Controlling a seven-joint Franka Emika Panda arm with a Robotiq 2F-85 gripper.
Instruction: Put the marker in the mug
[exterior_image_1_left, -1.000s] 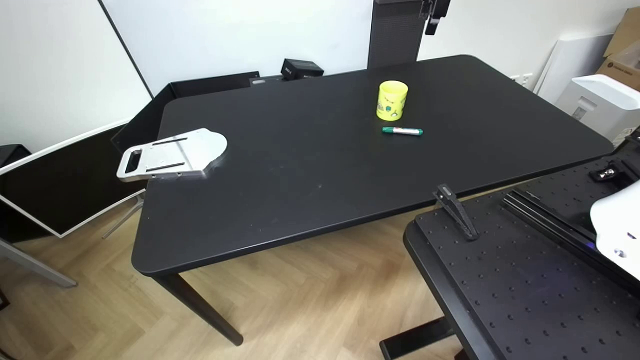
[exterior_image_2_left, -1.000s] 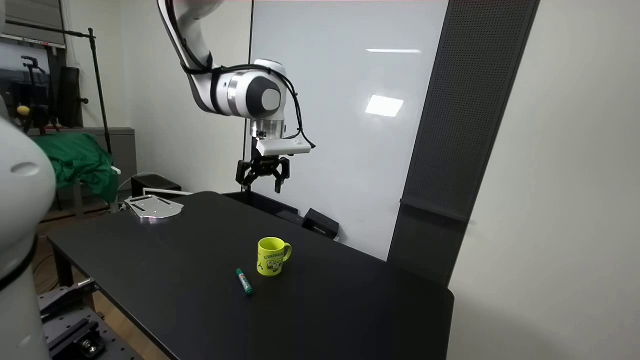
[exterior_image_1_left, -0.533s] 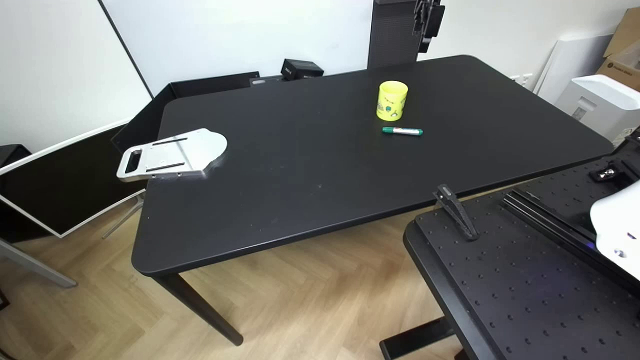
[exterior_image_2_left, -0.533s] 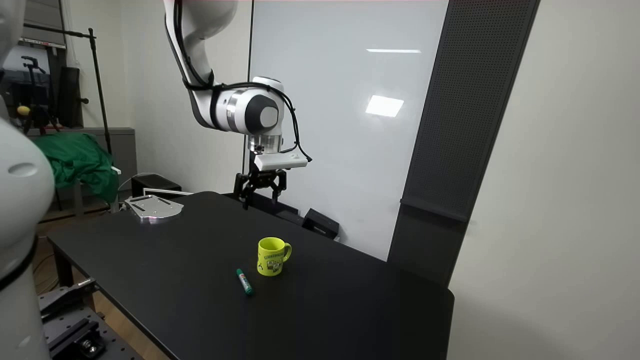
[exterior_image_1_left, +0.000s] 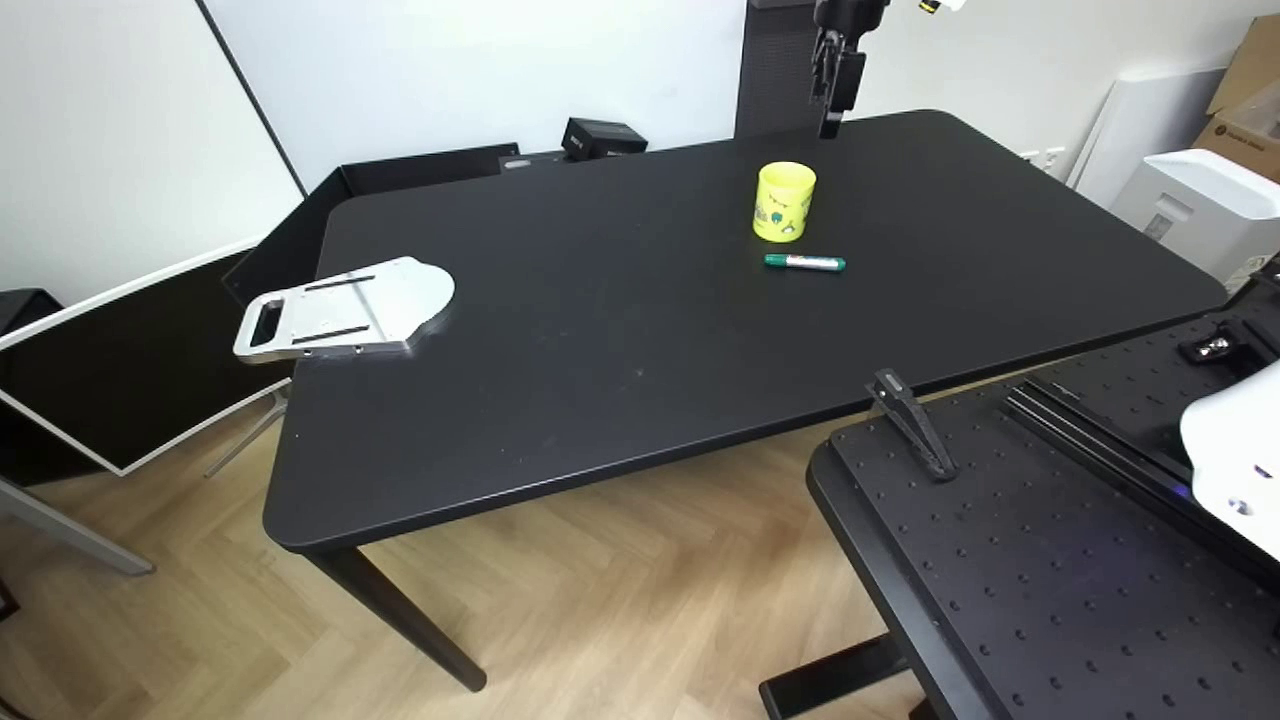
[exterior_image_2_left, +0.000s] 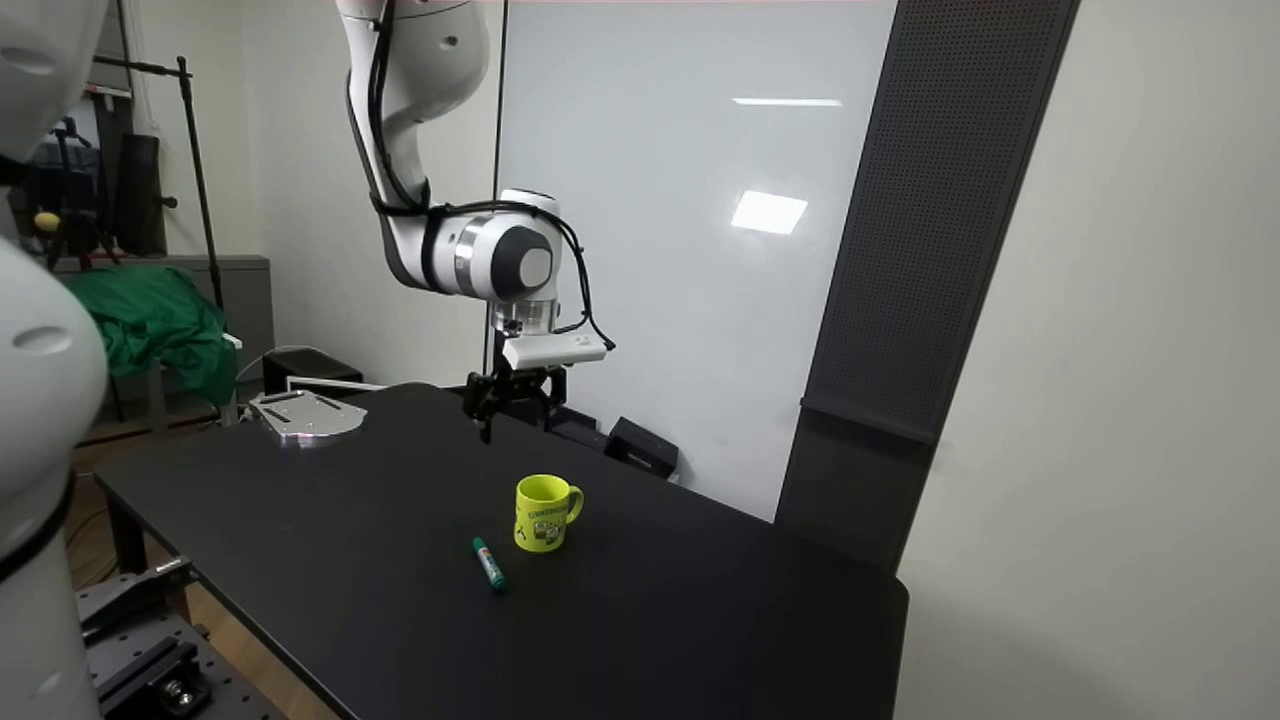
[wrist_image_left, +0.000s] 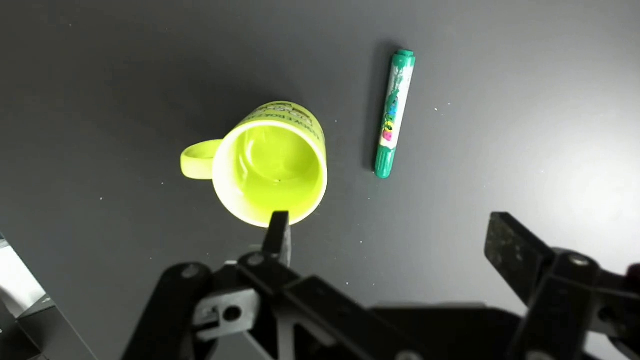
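Note:
The green marker with a white patterned label lies on the black table in both exterior views and in the wrist view. The bright yellow mug stands upright beside it, in both exterior views and in the wrist view. The mug's inside looks empty. My gripper is open with nothing between its fingers in the wrist view. It hangs above the table, higher than the mug and toward the whiteboard side, in both exterior views. In the wrist view the left fingertip overlaps the mug's rim.
A silver flat plate device lies at the table's far end, also in an exterior view. A whiteboard and black boxes stand behind the table. A perforated bench with a clamp adjoins its edge.
My arm and gripper have come down steadily toward the table, moving slightly left in one exterior view. The gripper stays open. The marker and mug have not moved.

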